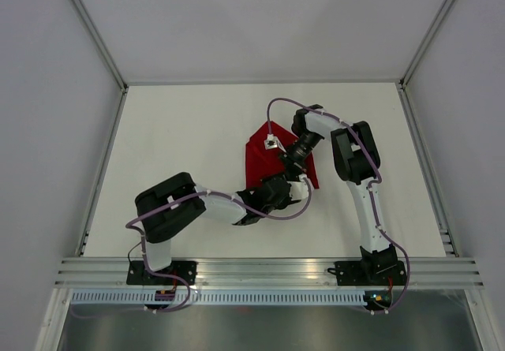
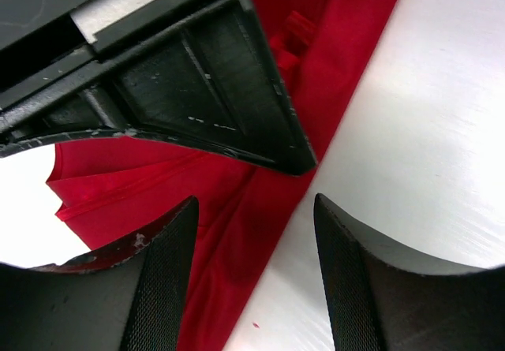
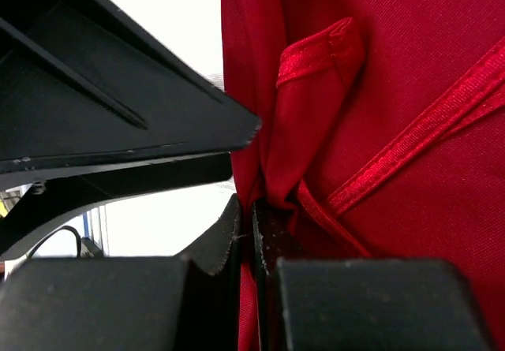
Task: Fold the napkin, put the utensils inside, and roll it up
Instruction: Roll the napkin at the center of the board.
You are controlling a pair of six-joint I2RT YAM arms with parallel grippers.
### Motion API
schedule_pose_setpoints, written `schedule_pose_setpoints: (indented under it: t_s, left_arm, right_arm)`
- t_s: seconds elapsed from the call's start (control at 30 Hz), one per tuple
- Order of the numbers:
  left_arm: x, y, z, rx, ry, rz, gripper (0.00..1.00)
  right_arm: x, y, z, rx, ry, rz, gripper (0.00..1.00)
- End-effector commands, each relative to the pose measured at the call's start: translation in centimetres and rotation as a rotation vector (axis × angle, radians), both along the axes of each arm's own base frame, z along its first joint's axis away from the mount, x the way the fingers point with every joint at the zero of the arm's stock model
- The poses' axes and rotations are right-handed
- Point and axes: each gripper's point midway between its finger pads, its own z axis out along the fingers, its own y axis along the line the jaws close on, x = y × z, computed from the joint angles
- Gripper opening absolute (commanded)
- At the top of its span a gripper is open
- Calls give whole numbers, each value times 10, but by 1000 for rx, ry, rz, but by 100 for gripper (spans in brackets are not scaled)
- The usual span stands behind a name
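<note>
The red napkin (image 1: 258, 158) lies folded on the white table, partly under both arms. My right gripper (image 1: 287, 164) is shut on a fold of the napkin (image 3: 316, 91); the cloth is pinched between its fingers (image 3: 272, 240). My left gripper (image 1: 272, 196) is open at the napkin's near edge. In the left wrist view its fingers (image 2: 170, 280) straddle the napkin's edge (image 2: 237, 233), with the right gripper's black body just above. No utensils are in view.
The white table (image 1: 173, 138) is bounded by grey walls and a metal rail (image 1: 268, 272) at the near edge. The two arms cross close together over the napkin.
</note>
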Motion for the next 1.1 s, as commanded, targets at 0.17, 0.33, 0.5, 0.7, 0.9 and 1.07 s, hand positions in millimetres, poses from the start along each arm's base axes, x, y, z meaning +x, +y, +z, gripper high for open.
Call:
schedule_pose_setpoints:
  t_s: [0.17, 0.33, 0.5, 0.7, 0.9, 1.07]
  left_arm:
    - [2, -9, -23, -10, 159, -78, 58]
    - [-9, -5, -51, 26, 309, -102, 49]
    - [-17, -6, -67, 15, 455, -125, 31]
    - [-23, -3, -74, -9, 603, -146, 17]
    - [-32, -3, -65, -65, 765, -187, 8]
    - [-37, -1, -68, -83, 888, -190, 5]
  right_arm:
    - [5, -19, -33, -80, -31, 66, 9]
    - [6, -20, -34, -85, -25, 62, 9]
    - [9, -19, -35, -89, -28, 56, 9]
    - [10, -18, -34, -85, -31, 53, 10]
    - [16, -13, -23, -56, -46, 23, 23]
    - [29, -10, -1, -20, -85, -28, 45]
